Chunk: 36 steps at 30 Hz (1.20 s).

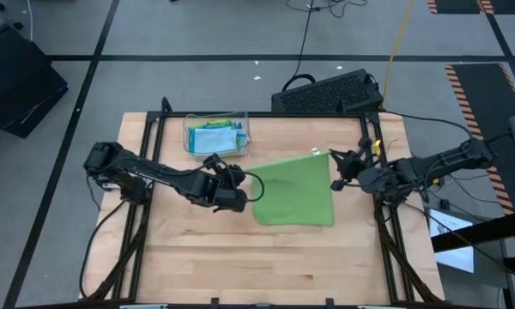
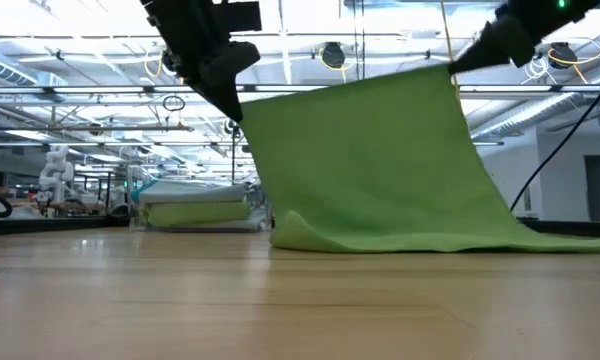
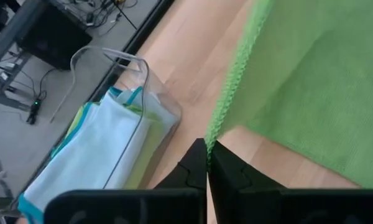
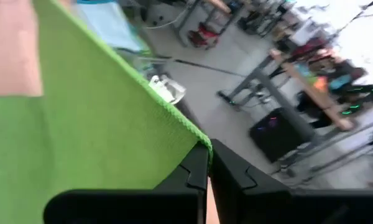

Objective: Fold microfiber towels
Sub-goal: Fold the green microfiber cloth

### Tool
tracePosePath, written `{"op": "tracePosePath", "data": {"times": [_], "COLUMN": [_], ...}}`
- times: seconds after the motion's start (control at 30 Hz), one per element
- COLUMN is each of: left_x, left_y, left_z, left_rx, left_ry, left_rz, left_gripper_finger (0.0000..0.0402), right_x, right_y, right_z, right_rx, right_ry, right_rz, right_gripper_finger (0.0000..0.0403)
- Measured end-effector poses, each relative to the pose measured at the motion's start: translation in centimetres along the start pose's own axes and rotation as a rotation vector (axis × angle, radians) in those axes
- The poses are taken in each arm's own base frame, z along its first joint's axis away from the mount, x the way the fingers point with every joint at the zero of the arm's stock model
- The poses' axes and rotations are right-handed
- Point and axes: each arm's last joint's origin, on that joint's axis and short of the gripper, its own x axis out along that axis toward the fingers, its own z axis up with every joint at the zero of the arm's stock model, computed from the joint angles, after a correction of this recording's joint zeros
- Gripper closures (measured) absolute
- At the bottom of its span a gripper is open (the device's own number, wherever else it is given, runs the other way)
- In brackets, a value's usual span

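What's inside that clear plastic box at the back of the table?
The clear box holds a stack of folded towels, light blue on top with lime green edges showing beneath. How many lie in it cannot be counted, since the top ones cover the rest.

Matt, nubbly green cloth towel [image 1: 294,190] — pale smooth wood table [image 1: 240,257].

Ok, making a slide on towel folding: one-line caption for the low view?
Both grippers, left and right, lift a green towel by its corners, its lower edge trailing on the table.
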Motion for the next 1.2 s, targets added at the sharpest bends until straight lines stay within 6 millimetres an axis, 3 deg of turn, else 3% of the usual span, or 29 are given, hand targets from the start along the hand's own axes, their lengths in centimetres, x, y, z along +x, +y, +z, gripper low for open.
{"op": "tracePosePath", "data": {"times": [0.33,0.5,0.7,0.9,1.07,1.2], "left_x": [-1.1,-2.5,-2.9,-1.0,1.0,2.1], "left_y": [-1.6,-2.8,-2.9,-1.2,0.1,1.0], "left_z": [-0.4,-1.2,-1.2,0.5,2.2,2.7], "left_rx": [-0.012,0.005,0.007,-0.018,-0.017,-0.024], "left_ry": [0.050,0.055,-0.030,-0.126,-0.112,-0.074], "left_rz": [-0.209,-0.277,-0.178,-0.006,-0.058,-0.096], "left_gripper_finger": [0.0396,0.0388,0.0397,0.0390,0.0397,0.0388], "right_x": [1.4,1.5,1.6,1.7,1.9,2.1], "right_y": [3.4,4.1,3.2,1.2,-0.1,-0.4], "right_z": [-4.9,-6.1,-5.9,-5.6,-5.5,-5.6], "right_rx": [0.152,0.190,0.147,0.079,0.129,0.218], "right_ry": [0.100,0.149,0.094,0.069,0.078,0.074], "right_rz": [0.229,0.325,0.076,-0.209,-0.292,-0.244], "right_gripper_finger": [0.0399,0.0399,0.0399,0.0399,0.0399,0.0399]}}
